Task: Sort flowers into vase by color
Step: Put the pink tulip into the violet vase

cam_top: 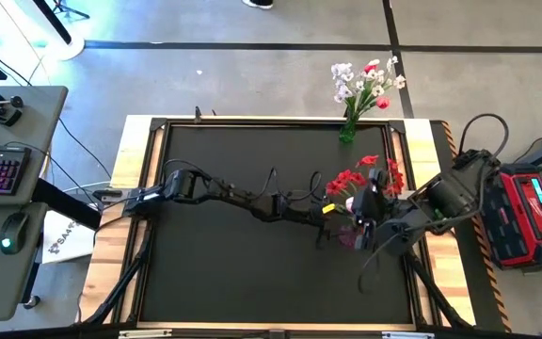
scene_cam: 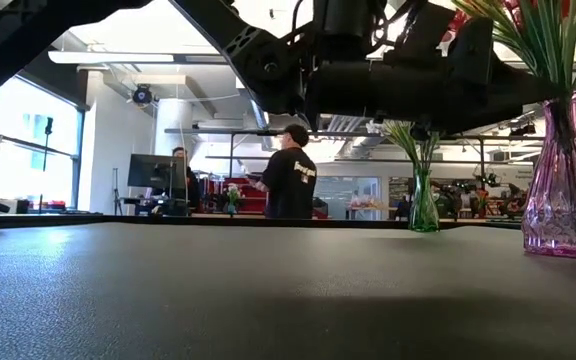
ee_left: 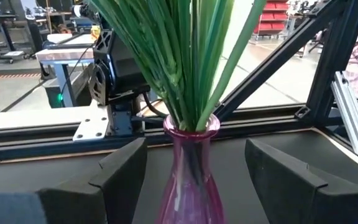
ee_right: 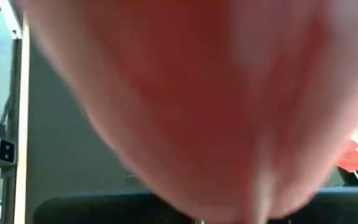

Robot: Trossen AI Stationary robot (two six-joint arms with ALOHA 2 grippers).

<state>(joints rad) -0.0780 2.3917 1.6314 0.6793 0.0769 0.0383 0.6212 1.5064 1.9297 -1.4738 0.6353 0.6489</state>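
On the near-right part of the black table mat (cam_top: 252, 273) stands a pink glass vase (scene_cam: 566, 190), ribbed and flaring at its base, with a bundle of green stems (ee_left: 185, 56) rising from its neck. Red blossoms (cam_top: 351, 179) top those stems and spread just above the spot where the two arms meet in the high view.

The left gripper (ee_left: 194, 171) reaches across the table from the left and sits level with the vase's neck, its two dark fingers (ee_left: 126, 171) spread wide, one on each side of the glass and apart from it. It grips nothing.

The right gripper (cam_top: 365, 221) comes in from the right edge and hangs over the same vase among the blossoms. Its fingers are pressed together. A large pinkish-red petal (ee_right: 185, 99) fills its wrist view, lying very close to the lens; whether the fingers pinch a stem cannot be told. A pale pink bloom (cam_top: 351, 202) shows just beside this gripper from above.

At the far edge of the table, right of centre, a green vase (scene_cam: 424, 205) holds thin green stems with white-lavender blossoms (cam_top: 356, 83) and a pink tulip (cam_top: 382, 102) among them.

Beyond the table, in the room, a person in a dark shirt (scene_cam: 290, 180) stands near desks and monitors.
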